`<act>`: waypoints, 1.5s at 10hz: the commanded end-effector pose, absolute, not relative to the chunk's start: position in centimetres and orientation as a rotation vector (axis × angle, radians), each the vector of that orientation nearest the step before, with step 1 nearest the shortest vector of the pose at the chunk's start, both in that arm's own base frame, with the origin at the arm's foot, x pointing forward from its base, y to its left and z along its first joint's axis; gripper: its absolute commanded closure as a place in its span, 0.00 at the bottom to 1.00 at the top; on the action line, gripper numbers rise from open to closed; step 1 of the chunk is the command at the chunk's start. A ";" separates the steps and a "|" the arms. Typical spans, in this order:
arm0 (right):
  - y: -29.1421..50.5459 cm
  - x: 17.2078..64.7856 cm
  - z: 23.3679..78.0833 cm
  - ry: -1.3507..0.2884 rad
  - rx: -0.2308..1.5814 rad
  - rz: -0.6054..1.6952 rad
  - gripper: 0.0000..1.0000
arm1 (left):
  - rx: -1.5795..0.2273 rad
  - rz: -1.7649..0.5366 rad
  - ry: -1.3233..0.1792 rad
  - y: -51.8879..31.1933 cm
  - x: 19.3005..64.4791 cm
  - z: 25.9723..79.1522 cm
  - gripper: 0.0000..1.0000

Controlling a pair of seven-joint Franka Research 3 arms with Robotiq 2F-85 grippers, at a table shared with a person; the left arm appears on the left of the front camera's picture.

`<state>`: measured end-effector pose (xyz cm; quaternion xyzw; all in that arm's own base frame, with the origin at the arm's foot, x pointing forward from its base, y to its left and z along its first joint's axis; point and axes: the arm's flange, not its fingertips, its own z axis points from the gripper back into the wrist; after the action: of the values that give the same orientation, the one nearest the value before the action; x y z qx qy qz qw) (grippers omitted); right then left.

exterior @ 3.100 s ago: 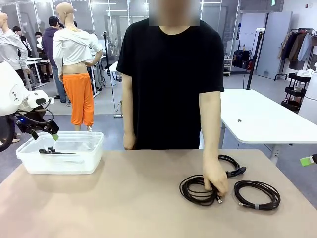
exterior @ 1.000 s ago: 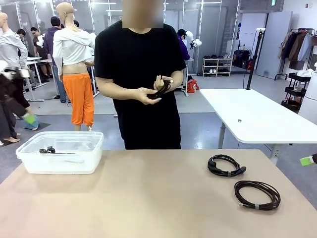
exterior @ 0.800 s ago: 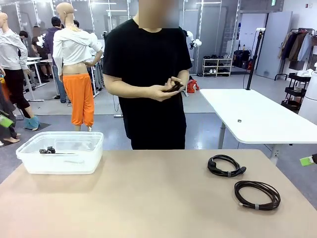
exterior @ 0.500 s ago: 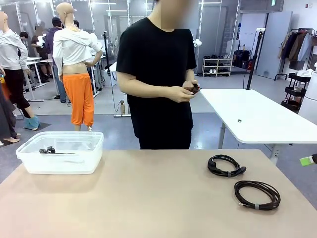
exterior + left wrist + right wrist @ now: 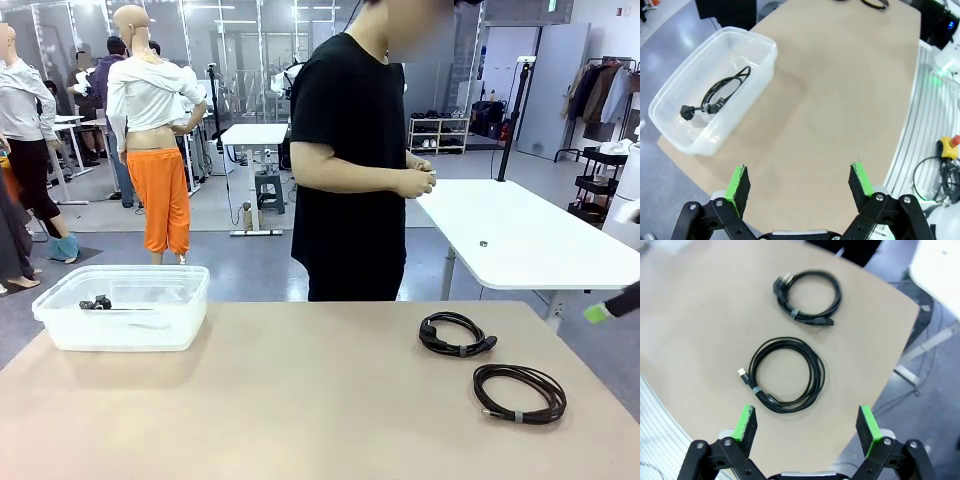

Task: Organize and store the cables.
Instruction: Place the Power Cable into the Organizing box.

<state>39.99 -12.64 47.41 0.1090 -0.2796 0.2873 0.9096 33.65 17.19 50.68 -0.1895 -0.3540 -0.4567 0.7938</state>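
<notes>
Person has stepped rightward; two coiled cables lie on tan table.

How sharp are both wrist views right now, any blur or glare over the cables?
Right wrist view: USB cable sharp, plug cable beyond it slightly smeared. Left wrist view: crisp, the stored cable plain inside the clear bin, only faint sheen on its walls.

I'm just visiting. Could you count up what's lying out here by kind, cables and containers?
Clear plastic bin: 1
Black cables: 3 (power-plug coil and USB coil on the table, stored cable in the bin)
Total: 4
</notes>
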 end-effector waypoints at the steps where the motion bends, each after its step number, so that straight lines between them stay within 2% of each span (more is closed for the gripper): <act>1: -10.7 46.0 48.8 -0.419 0.112 0.743 0.00 | -0.421 -1.007 -0.766 17.9 31.7 50.0 0.00; 3: -6.5 52.2 47.2 -0.339 0.069 0.849 0.00 | -0.442 -0.979 -0.769 18.7 30.3 49.7 0.00; 6: -1.4 56.5 43.1 -0.279 0.022 0.984 0.00 | -0.447 -0.957 -0.765 18.7 29.4 49.7 0.00; 10: 2.4 58.2 37.4 -0.248 0.002 1.209 0.00 | -0.447 -0.954 -0.779 18.8 30.1 49.7 0.00; 13: 2.9 55.8 36.4 -0.236 0.043 1.212 0.00 | -0.447 -0.954 -0.779 18.8 30.1 49.7 0.00; 15: 3.7 57.7 36.2 -0.221 0.037 1.203 0.00 | -0.447 -0.954 -0.779 18.8 30.1 49.7 0.00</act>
<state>57.22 3.64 36.03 0.0197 -0.1011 0.5654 0.8183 30.02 18.69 49.76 -0.2109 -0.3615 -0.4439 0.7923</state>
